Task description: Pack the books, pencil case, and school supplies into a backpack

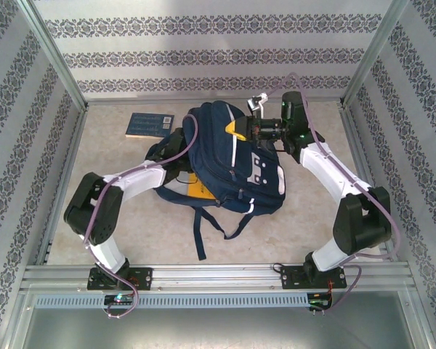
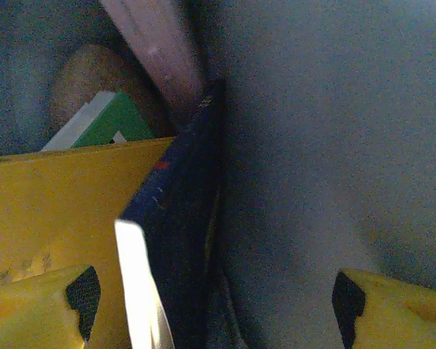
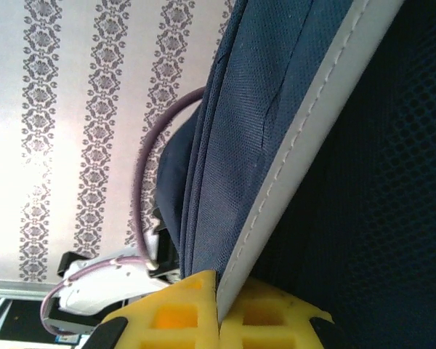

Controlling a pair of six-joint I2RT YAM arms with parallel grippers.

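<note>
Navy backpack (image 1: pixel 232 156) with white stripes lying mid-table, mouth gaping leftward, yellow-orange book (image 2: pixel 58 211), dark blue book (image 2: pixel 178 218) and green book (image 2: pixel 112 123) standing on edge inside, second dark blue book (image 1: pixel 149 124) lying flat just beside it.

Tabletop (image 1: pixel 291 225) is a pale beige marbled slab, pretty evenly lit. Walls (image 1: pixel 203 54) behind it and on both sides have white paper with grey floral stripes. Silver aluminium posts (image 1: pixel 54 51) rise at its far corners, and a rail (image 1: pixel 218 275) runs along its near edge.
</note>
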